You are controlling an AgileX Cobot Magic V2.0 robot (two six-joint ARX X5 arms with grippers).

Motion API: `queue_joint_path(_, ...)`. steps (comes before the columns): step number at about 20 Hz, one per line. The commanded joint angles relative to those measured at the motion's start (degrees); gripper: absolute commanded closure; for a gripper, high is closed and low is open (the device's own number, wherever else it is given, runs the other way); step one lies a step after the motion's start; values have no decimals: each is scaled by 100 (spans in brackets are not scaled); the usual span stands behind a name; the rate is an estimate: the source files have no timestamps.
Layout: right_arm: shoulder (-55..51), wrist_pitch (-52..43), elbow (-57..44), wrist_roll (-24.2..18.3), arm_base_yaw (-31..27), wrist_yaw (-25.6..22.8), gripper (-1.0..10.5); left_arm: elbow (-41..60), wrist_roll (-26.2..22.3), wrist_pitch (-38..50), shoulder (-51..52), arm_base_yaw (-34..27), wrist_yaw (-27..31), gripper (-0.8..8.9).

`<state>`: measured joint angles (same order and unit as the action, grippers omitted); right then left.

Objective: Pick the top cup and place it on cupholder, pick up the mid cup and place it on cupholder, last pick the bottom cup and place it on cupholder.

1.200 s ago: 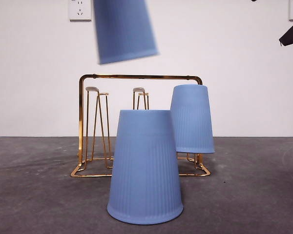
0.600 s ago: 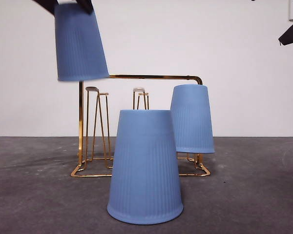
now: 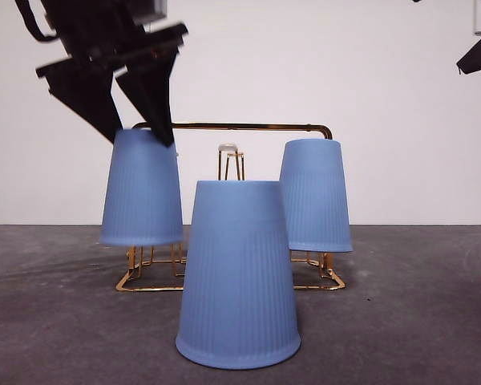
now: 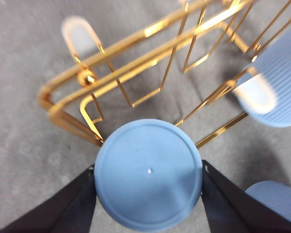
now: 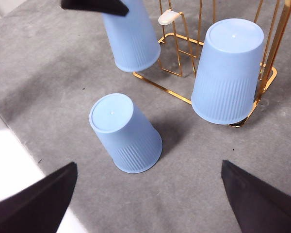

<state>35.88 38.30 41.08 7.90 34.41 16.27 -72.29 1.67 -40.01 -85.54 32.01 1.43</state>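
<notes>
One cup (image 3: 315, 195) racked; my left gripper (image 3: 134, 132) clamps the second cup (image 3: 142, 188) over a cupholder (image 3: 232, 126) prong; the last cup (image 3: 238, 273) waits; right gripper (image 5: 145, 194) open.

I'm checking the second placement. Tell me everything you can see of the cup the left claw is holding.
The held cup is pale blue, matte like plastic, finely ribbed down its sides, upside down with its flat base up and a small dot at the centre. It hangs upright over the left end of the gold cupholder, hiding the prongs there. The left claw grips its base, one jaw on each side.
</notes>
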Motion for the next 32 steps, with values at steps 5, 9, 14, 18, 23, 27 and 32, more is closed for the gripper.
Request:
queue_joint_path(5,33,-63,50,-48,37,-22,474,-127,98,4,-422,24,-22,636)
queue_joint_path(9,33,-98,50,-46,37,-22,474,-127,116,-157,-280,31,-22,520)
queue_joint_path(14,39,-208,50,-35,37,-20,473,-127,116,-223,227,31,-22,496)
queue_joint_path(18,118,-282,68,-2,37,-11,473,-127,114,-212,748,31,-22,496)
queue_joint_path(23,221,-282,68,13,37,44,473,-127,136,-313,833,31,-92,469)
queue_joint_path(27,221,-319,68,11,39,46,473,-127,157,-328,824,31,-223,431)
queue_joint_path(32,223,-317,68,11,39,177,473,-127,160,-391,824,31,-223,431)
